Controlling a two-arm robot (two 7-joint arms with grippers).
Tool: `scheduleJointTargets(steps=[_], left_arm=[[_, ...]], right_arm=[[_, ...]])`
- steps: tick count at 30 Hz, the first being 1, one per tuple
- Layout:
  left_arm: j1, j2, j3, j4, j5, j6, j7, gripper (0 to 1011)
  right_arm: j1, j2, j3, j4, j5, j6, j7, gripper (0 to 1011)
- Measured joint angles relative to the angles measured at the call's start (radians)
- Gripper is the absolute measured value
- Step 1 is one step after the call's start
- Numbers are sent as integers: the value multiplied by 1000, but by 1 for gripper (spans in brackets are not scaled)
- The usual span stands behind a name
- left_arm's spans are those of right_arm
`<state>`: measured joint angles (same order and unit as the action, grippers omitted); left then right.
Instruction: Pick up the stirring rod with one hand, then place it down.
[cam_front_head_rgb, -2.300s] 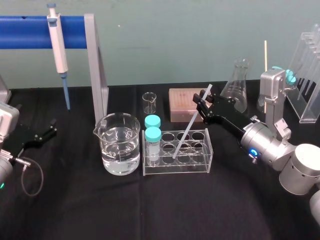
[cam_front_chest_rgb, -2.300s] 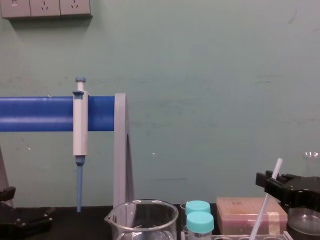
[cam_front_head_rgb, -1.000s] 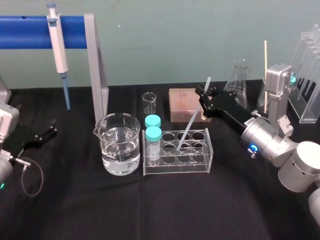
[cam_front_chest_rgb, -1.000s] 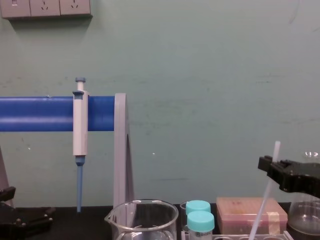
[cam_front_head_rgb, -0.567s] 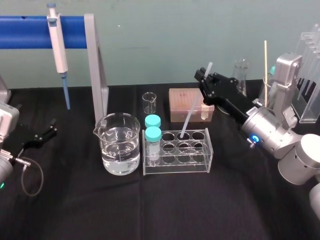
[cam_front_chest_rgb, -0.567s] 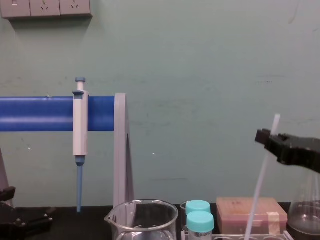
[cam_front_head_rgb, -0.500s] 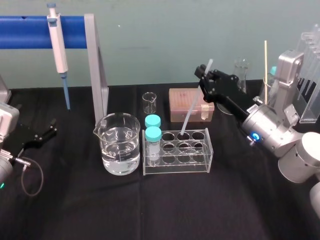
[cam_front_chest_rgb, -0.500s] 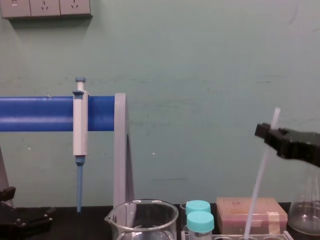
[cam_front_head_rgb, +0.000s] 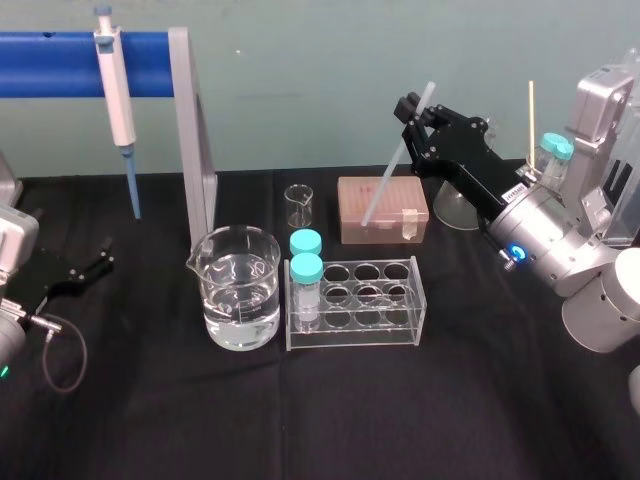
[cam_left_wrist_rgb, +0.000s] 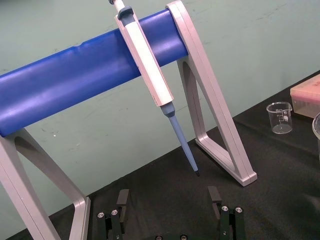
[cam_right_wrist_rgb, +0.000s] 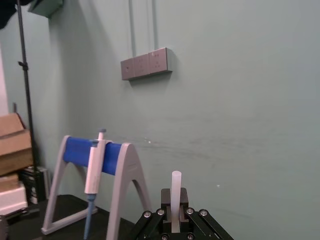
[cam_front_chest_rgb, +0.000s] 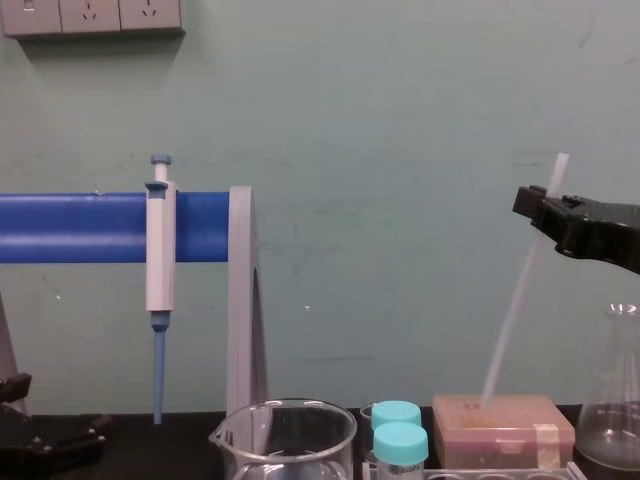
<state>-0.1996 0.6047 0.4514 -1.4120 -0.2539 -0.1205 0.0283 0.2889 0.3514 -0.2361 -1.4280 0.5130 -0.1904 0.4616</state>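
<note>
Rod's up: the right hand had climbed and pulled the stirring rod out of the back-row well of the test tube rack, where its tip sat half a second before. The rod hung in the air, tilted, top end toward the robot's right and lower end toward its left. In the chest view, its lower end hung over the top of the tan tip box.

Right hand's jaws were clamped flat on the rod near its top. The right wrist view showed a short stub of rod sticking out above them.

Containers:
- large beaker left of the rack, clear liquid to roughly half height
- rack held two teal-capped tubes, one behind the other in its left column (contents not readable)
- small beaker behind the rack, between the stand leg and the tip box
- conical flask behind the right hand

Left hand sat parked low at the left edge of the black worktop, fingers spread and holding nothing. Blue-tipped pipette hung on the blue stand bar.
</note>
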Motion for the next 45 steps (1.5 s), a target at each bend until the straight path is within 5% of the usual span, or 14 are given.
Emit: scheduleJointTargets(steps=[8,28,45], left_arm=[[0,0,0,0,0,0,0,1000],[0,0,0,0,0,0,0,1000],[0,0,0,0,0,0,0,1000]], right_arm=[[-25,12,5,-61,-87,35,-86,82],[-46,14,35,-160,-162,313,-208,82],[-45,14,33,-159,-161,310,-207,82]])
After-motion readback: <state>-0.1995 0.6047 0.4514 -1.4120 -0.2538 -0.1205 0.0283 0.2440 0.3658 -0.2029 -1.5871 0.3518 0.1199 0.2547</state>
